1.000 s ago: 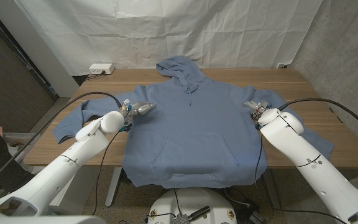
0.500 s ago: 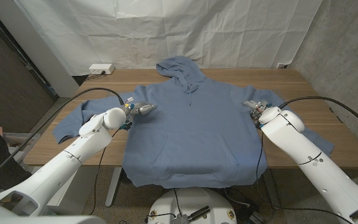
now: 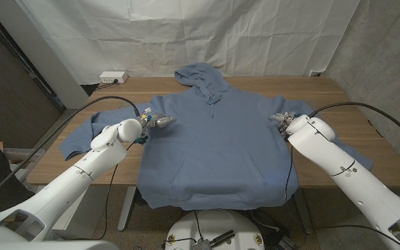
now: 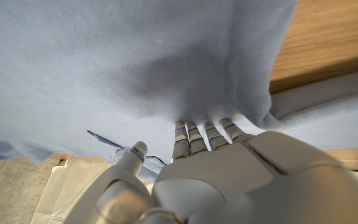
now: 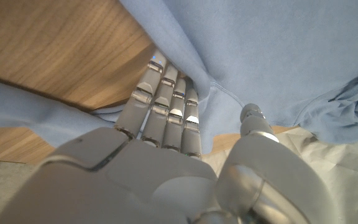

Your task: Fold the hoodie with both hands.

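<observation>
Your blue hoodie (image 3: 214,142) lies spread front-up across the wooden table (image 3: 332,94), hood toward the far edge, hem hanging over the near edge. Your left hand (image 3: 155,121) sits at its left armpit, fingers (image 4: 207,134) pressing on top of the fabric, thumb free. Your right hand (image 3: 283,119) sits at the right armpit, fingers (image 5: 166,93) under the fold. Neither thumb pinches cloth. A white sheet (image 3: 186,35) hangs behind.

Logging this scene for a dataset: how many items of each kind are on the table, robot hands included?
Hoodie: 1
Robot hands: 2, the left hand and the right hand
White power strip at the table's far corner: 1
Total: 4
</observation>
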Available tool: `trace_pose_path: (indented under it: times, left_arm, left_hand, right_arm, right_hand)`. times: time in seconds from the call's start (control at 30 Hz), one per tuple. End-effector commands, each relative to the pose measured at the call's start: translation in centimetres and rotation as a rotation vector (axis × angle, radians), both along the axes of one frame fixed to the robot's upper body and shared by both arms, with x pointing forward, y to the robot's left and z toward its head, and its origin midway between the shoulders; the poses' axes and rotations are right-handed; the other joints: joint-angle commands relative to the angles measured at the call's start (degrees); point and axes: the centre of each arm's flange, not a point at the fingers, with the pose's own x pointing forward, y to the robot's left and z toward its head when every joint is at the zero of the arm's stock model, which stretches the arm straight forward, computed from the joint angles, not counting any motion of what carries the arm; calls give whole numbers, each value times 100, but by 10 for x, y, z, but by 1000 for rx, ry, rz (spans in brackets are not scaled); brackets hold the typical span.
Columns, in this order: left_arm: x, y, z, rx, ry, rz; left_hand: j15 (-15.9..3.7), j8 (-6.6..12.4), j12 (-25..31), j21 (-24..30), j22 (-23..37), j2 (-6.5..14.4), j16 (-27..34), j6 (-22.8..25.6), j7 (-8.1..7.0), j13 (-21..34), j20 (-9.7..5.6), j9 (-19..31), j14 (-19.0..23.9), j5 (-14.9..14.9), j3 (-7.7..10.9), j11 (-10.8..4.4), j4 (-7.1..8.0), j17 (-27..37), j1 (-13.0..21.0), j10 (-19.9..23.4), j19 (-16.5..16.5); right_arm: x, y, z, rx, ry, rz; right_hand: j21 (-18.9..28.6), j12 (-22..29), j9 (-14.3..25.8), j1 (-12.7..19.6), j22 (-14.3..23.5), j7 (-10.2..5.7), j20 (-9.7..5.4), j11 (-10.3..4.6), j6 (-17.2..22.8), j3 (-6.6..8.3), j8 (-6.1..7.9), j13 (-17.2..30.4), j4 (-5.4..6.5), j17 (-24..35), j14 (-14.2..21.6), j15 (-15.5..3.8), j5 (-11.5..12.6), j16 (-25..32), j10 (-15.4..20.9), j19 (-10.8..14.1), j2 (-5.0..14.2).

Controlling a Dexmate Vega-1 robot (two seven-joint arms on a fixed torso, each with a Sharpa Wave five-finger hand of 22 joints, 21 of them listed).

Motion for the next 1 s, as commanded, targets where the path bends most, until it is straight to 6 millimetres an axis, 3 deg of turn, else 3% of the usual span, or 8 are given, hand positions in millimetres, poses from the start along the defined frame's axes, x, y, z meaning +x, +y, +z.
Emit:
trace_pose_path:
  times: [0.03, 0.2, 0.3, 0.43, 0.5, 0.67, 0.8, 1.0]
  left_arm:
    - [3, 3, -1, -12, 6, 0]
    - [5, 3, 0, -17, 4, -4]
    - [5, 3, 0, -21, 2, -6]
    - [5, 4, 0, -26, -1, -8]
    - [4, 5, 1, -30, -2, -8]
    - [3, 6, 0, -34, 3, -10]
    - [3, 6, 0, -36, 6, -10]
    - [4, 7, 0, -36, 1, -8]
  left_hand:
    - [44, -25, 29, 42, 37, 430, 18, -24, 22, 18, 34, 30, -6, 32, -38, 25, -7, 20, -34, -4, -14]
    - [41, -30, 22, 37, 39, 438, 13, -32, 24, 18, 32, 30, -17, 35, -54, 22, -5, 21, -35, -12, -23]
    - [38, -31, 19, 35, 40, 442, 11, -35, 23, 18, 31, 30, -23, 37, -63, 25, -5, 21, -35, -14, -27]
    - [43, -33, 13, 29, 41, 454, 11, -39, 28, 18, 29, 30, -25, 43, -84, 22, -4, 21, -34, -16, -38]
    - [35, -33, 12, 28, 42, 457, 11, -39, 20, 18, 24, 30, -25, 44, -91, 25, -4, 22, -34, -15, -39]
    - [46, -40, 2, 27, 43, 468, 8, -56, 24, 18, 31, 30, -34, 49, -108, 25, -4, 22, -32, -30, -39]
    - [46, -43, -3, 26, 44, 476, 7, -66, 23, 18, 30, 30, -37, 52, -120, 28, -4, 22, -31, -37, -38]
    - [55, -51, -16, 20, 45, 489, -2, -91, 32, 19, 23, 30, -65, 59, -144, 24, -4, 22, -29, -59, -48]
  right_arm:
    - [8, 5, 3, -70, 34, -23]
    - [9, 10, 4, -141, 24, -71]
    - [9, 14, 3, -185, 17, -112]
    - [12, 16, -1, -188, 25, -137]
    - [12, 18, -3, -205, 6, -163]
    - [7, 24, -2, -244, -87, -244]
    - [1, 26, -1, -251, -185, -290]
    - [-1, 26, -2, -250, -226, -293]
  right_hand:
    - [151, 82, 22, 365, 76, -21, -82, -22, 178, 18, 25, 41, -55, 165, 276, -145, 57, 209, 199, 235, -58]
    - [396, 383, 51, 1099, 257, -143, -134, -197, 444, -45, 41, 230, -38, 695, 745, -434, 137, 789, 697, 313, -192]
    - [650, 731, 133, 1518, 471, -228, -148, -311, 687, -243, 71, 482, 14, 1327, 925, -549, 182, 1334, 1003, 314, -304]
    - [885, 997, 226, 1892, 683, -282, -166, -456, 868, -377, 113, 707, 19, 1916, 938, -683, 251, 1780, 1108, 295, -336]
    - [1106, 1229, 305, 2087, 887, -321, -180, -498, 981, -545, 130, 908, 85, 2451, 926, -713, 298, 2187, 1166, 251, -355]
    - [1548, 1755, 460, 2637, 1241, -400, -278, -648, 1479, -665, 296, 1294, 49, 3020, 1135, -849, 358, 2765, 1497, 261, -187]
    - [2056, 2510, 729, 3359, 1420, -488, -426, -791, 2289, -720, 642, 1902, 75, 3427, 1465, -1084, 295, 3301, 2027, 343, 195]
    - [2392, 2859, 896, 3644, 1445, -449, -545, -841, 2581, -763, 814, 2245, 82, 3658, 1734, -1151, 216, 3586, 2225, 587, 328]
